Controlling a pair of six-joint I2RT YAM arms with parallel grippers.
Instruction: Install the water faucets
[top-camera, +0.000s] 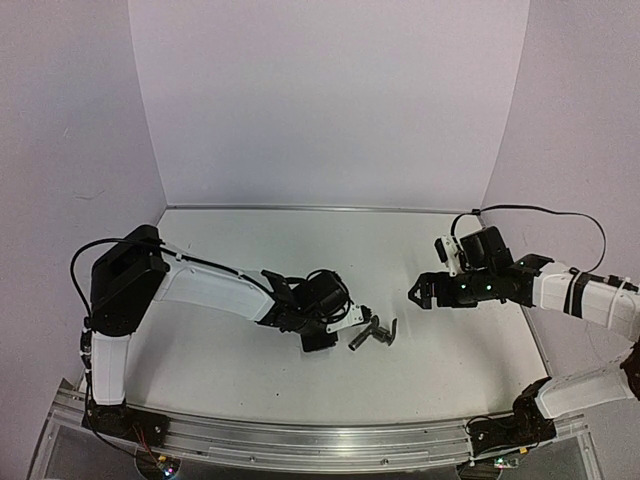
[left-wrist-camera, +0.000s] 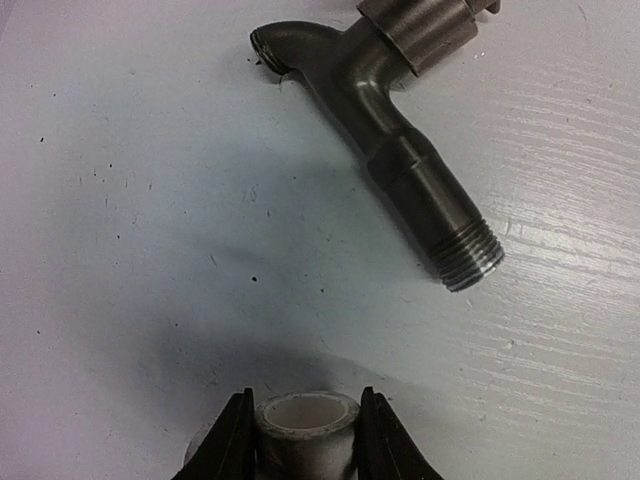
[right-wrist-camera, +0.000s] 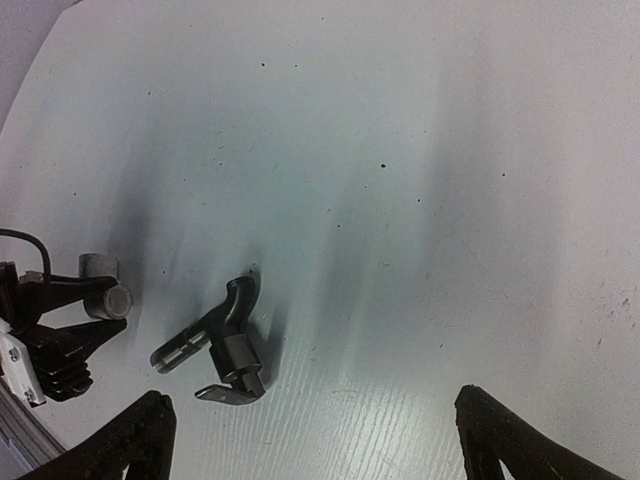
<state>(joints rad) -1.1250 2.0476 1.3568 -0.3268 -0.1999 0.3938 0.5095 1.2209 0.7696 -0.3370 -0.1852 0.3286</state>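
The dark grey metal faucet (top-camera: 373, 333) lies on its side on the white table, its threaded end (left-wrist-camera: 470, 260) pointing toward my left gripper (left-wrist-camera: 307, 435). The left fingers (left-wrist-camera: 232, 445) press both sides of a small white cylindrical fitting (left-wrist-camera: 307, 420), open end facing the faucet, a short gap away. In the right wrist view the same faucet (right-wrist-camera: 225, 335) lies with its flat lever handle (right-wrist-camera: 225, 393) nearest, and the fitting (right-wrist-camera: 110, 298) sits in the left gripper's black fingers (right-wrist-camera: 65, 295). My right gripper (top-camera: 415, 295) hovers to the faucet's right, open wide and holding nothing.
The white table (top-camera: 300, 250) is bounded by white walls behind and at both sides. An aluminium rail (top-camera: 300, 440) runs along the near edge. A black cable (top-camera: 560, 212) loops above the right arm.
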